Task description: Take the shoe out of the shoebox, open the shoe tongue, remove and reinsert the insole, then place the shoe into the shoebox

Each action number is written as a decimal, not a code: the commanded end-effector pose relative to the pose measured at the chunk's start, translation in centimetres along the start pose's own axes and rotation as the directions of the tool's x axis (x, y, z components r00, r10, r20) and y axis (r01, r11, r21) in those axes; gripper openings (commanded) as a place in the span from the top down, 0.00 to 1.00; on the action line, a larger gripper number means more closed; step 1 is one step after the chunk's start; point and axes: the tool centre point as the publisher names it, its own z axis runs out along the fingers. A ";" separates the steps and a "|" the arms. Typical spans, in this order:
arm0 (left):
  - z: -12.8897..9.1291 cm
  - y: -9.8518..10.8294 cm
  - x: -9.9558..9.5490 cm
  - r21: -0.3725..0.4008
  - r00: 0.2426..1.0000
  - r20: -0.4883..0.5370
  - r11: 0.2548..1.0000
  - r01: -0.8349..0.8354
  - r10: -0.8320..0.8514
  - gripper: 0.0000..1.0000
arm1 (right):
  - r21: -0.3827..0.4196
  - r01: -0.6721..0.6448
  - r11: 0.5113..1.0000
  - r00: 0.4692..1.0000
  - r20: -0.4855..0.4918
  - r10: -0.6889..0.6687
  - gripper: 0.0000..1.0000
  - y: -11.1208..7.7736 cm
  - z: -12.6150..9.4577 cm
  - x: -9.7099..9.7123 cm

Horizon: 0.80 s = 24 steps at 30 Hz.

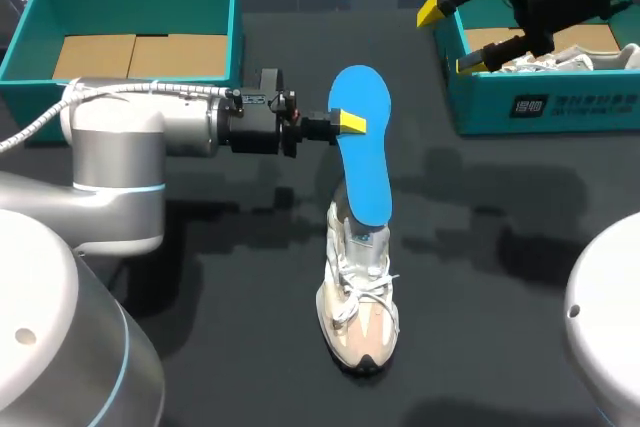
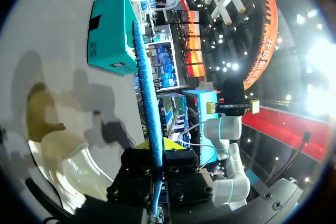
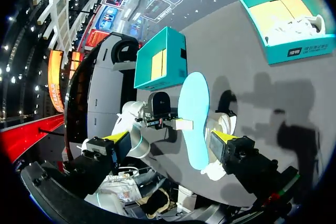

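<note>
At the desk's (image 1: 500, 207) far left corner sits the left box (image 1: 215, 37), a rigid teal carton with flat brown cardboard lining its floor. Coming in from that side, the left end effector (image 1: 345, 124) is pinched narrow on the insole (image 1: 362, 147), with its yellow tips on one long edge. The left wrist view shows the thin sheet edge-on between the fingers, a grip that suits something so flat and probably flexible. The insole is a smooth blue foot-shaped pad with its lower end held clear above the shoe (image 1: 358, 312), so it is likely partway through removal or reinsertion; I cannot tell which. The shoe, a beige-and-white trainer with loose white laces, stands on its sole mid-desk, toe toward the near edge. At the far right corner the right end effector (image 1: 450, 37) hangs spread wide and empty over the right box (image 1: 530, 107), another teal carton holding something white.
</note>
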 end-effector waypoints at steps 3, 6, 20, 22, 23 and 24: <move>0.0 0.1 0.0 0.001 1.000 0.001 1.000 0.000 0.000 1.00 | 0.019 0.005 1.000 0.894 0.447 -0.013 0.00 0.2 0.2 2.3; 0.0 0.1 0.0 0.001 1.000 0.001 1.000 0.000 0.000 1.00 | 0.027 0.010 1.000 0.862 0.506 -0.022 0.00 0.0 0.5 3.2; 0.0 0.1 0.0 0.001 1.000 0.001 1.000 0.000 0.000 1.00 | 0.057 0.019 0.998 0.721 0.691 -0.053 0.00 -0.8 4.4 6.5; 0.0 0.1 0.0 0.001 1.000 0.001 1.000 0.000 0.000 1.00 | 0.063 0.018 0.998 0.705 0.707 -0.057 0.00 -0.9 4.9 6.8; 0.0 0.1 0.0 0.001 1.000 0.001 1.000 0.000 0.000 1.00 | 0.067 0.017 0.998 0.700 0.712 -0.059 0.00 -0.9 5.1 6.9; 0.0 0.1 0.0 0.001 1.000 0.001 1.000 0.000 0.000 1.00 | 0.065 0.016 0.998 0.692 0.719 -0.058 0.00 -0.9 5.3 6.9</move>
